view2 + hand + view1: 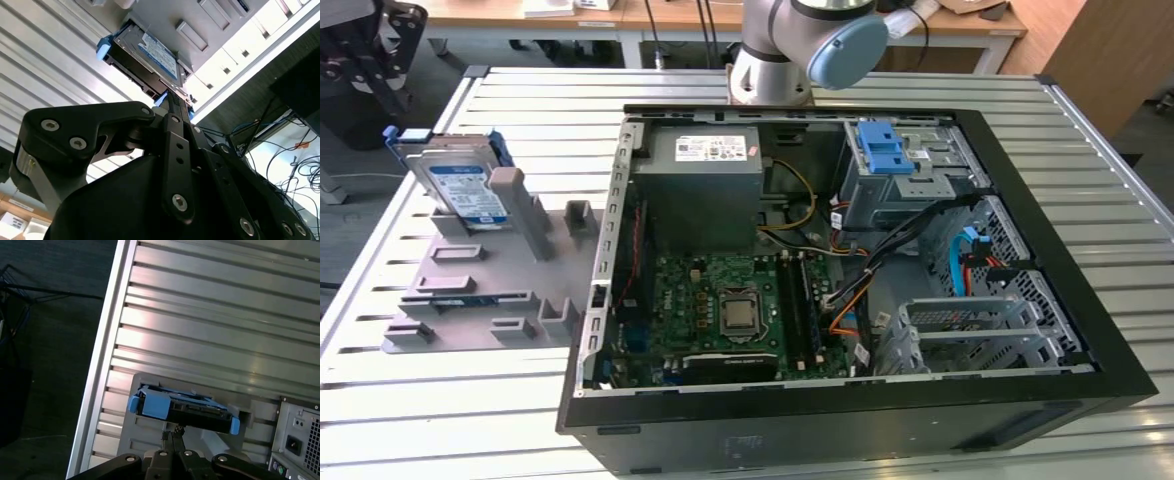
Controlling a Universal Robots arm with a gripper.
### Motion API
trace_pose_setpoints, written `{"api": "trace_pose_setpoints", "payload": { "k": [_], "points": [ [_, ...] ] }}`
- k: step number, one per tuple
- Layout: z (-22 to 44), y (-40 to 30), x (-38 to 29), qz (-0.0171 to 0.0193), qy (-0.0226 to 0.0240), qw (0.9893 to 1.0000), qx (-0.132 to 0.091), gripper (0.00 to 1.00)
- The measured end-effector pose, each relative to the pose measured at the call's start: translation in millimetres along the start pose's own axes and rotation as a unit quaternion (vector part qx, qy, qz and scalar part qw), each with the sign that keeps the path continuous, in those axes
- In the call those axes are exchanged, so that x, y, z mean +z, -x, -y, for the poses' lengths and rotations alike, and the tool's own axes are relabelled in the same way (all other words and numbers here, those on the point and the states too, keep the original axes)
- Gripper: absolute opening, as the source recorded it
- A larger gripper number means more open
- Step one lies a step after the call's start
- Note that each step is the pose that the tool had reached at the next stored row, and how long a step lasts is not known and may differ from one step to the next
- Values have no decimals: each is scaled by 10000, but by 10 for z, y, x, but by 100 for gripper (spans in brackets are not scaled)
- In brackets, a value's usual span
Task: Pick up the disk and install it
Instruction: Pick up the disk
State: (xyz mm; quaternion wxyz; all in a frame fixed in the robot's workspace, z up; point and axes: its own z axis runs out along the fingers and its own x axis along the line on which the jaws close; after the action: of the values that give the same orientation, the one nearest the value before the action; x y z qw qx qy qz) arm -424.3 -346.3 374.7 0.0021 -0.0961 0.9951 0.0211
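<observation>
Metal disk (464, 188), glossy ribbed table (427, 400)

A black metal computer tower case (827, 428) lay open on its side on a slatted aluminium table (440, 400). Inside it, a green motherboard (707, 300) sat next to a grey boxy power supply (707, 165). A bundle of black cables (907, 232) ran toward a bare metal drive cage (921, 185) that carried a blue plastic latch (883, 148). Just beside the case, at the exterior view's left, stood a grey plastic slotted fixture (470, 288). Pale wooden desks (520, 12) stood beyond the table.
</observation>
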Motion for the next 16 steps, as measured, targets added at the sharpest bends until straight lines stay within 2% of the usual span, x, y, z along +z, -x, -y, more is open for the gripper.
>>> {"api": "trace_pose_setpoints", "payload": {
  "k": [8,16],
  "points": [
    [0,0,2,-11,2,9996,-267,11],
    [0,0,4,-22,4,9986,-537,11]
  ]
}}
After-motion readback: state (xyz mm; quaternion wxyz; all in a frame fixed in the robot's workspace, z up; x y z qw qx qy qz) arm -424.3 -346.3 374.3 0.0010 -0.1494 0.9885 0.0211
